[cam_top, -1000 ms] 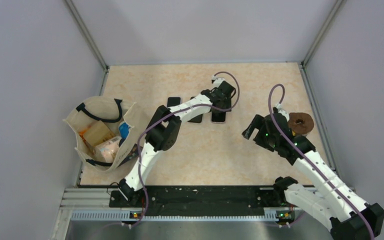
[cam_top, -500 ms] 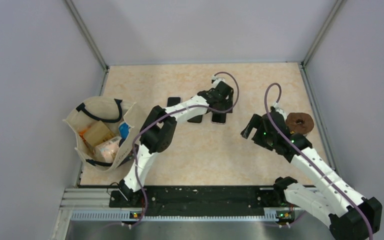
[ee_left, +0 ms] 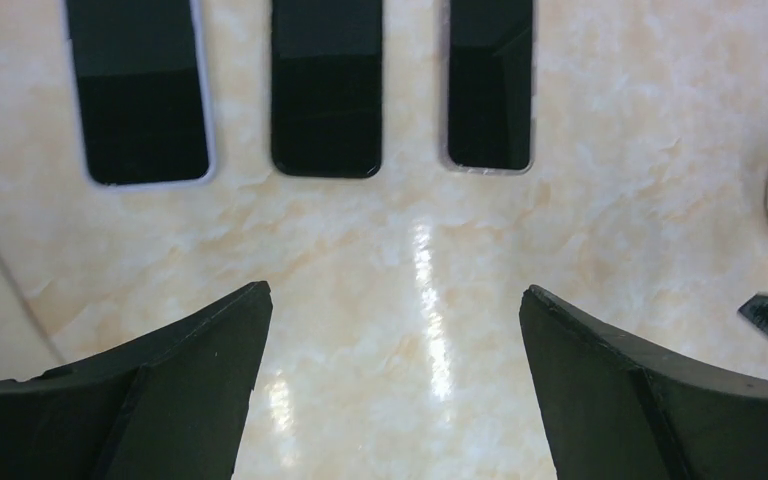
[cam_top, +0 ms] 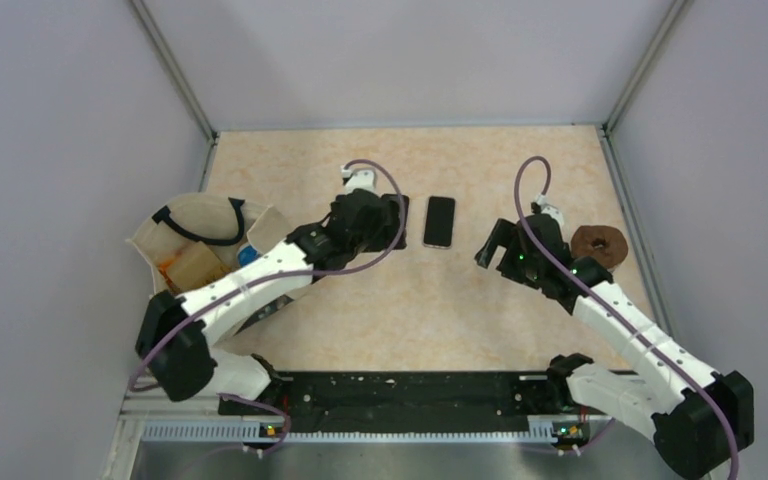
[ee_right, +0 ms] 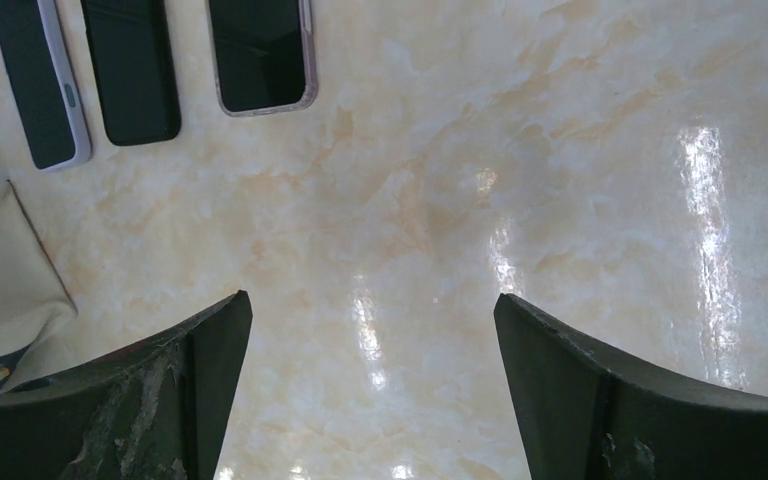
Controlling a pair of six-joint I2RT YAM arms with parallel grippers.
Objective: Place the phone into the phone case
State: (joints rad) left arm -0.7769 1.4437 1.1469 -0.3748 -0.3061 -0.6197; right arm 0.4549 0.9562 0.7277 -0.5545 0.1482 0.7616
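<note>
Standing by the table, I watched the left claw hang with its fingers spread wide and nothing between them, over bare tabletop just short of three dark slabs ranged along the top of its wrist view. A pale-rimmed slab lay at upper left, a plain black slab at top centre and a clear-rimmed slab just beside it. I took the plain one for the bare phone and the rimmed ones for cases, though I could not be sure.

The right claw was equally wide open and empty, right of centre in the overhead view, near a brown ring. A cloth bag sat at the left edge.

To my eye, the grasp wanted the left claw centred over the plain slab and closed across its narrow width. The gaps between neighbours looked tight, so a skewed approach risked nudging them. A thin slab on glossy stone could slip, and the right claw might usefully pin the case.
</note>
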